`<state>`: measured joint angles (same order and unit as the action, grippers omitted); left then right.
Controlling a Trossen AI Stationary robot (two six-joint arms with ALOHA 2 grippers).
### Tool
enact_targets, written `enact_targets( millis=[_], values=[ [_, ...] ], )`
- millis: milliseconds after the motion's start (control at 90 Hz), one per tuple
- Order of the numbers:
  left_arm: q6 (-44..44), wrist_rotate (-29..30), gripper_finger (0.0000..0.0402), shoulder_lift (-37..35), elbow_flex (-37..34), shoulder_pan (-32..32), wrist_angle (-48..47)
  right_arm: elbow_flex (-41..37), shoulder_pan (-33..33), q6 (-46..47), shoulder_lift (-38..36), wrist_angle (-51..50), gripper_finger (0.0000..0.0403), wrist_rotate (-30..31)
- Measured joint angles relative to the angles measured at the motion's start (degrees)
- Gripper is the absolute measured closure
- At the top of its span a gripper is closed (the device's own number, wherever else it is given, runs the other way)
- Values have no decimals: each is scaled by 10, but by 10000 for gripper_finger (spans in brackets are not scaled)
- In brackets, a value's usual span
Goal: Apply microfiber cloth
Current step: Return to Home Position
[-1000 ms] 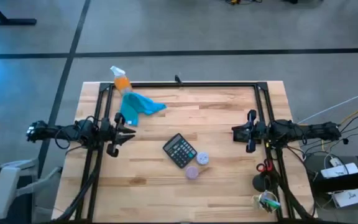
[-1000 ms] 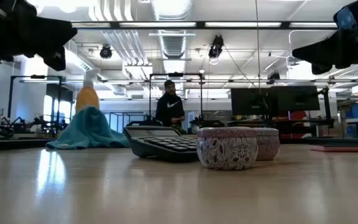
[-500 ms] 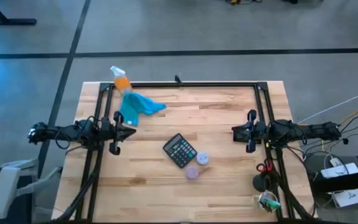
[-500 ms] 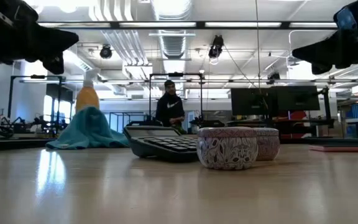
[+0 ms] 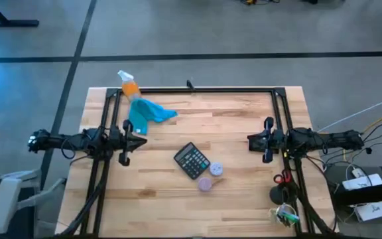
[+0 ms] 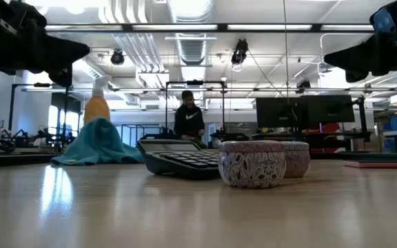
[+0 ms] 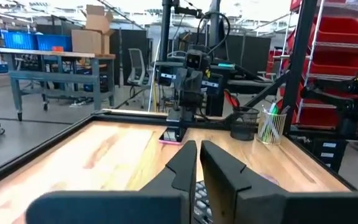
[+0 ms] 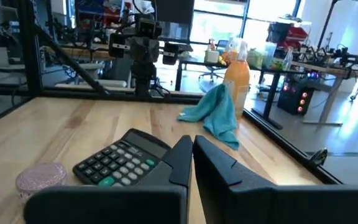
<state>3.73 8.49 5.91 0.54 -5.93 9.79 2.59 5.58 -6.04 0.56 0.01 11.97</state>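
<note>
Your microfiber cloth lies heaped near the table's far left corner, leaning on the orange spray bottle. The left pincer hovers by the left edge near the cloth, pressed together and empty. The right pincer hangs by the right edge, likewise pressed together. The calculator sits mid-table.

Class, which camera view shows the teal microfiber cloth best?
The right wrist view: the microfiber cloth shows large, folds clear, beside the orange spray bottle. The high view gives its outline small; the low view a heap; the left wrist view misses it.
</note>
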Motion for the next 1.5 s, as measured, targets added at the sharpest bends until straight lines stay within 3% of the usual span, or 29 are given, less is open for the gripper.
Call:
enact_targets(
  millis=[1500],
  values=[
    [0, 0, 391, 106, 0, 0, 0, 0, 0, 0, 0, 0, 403, 0]
  ],
)
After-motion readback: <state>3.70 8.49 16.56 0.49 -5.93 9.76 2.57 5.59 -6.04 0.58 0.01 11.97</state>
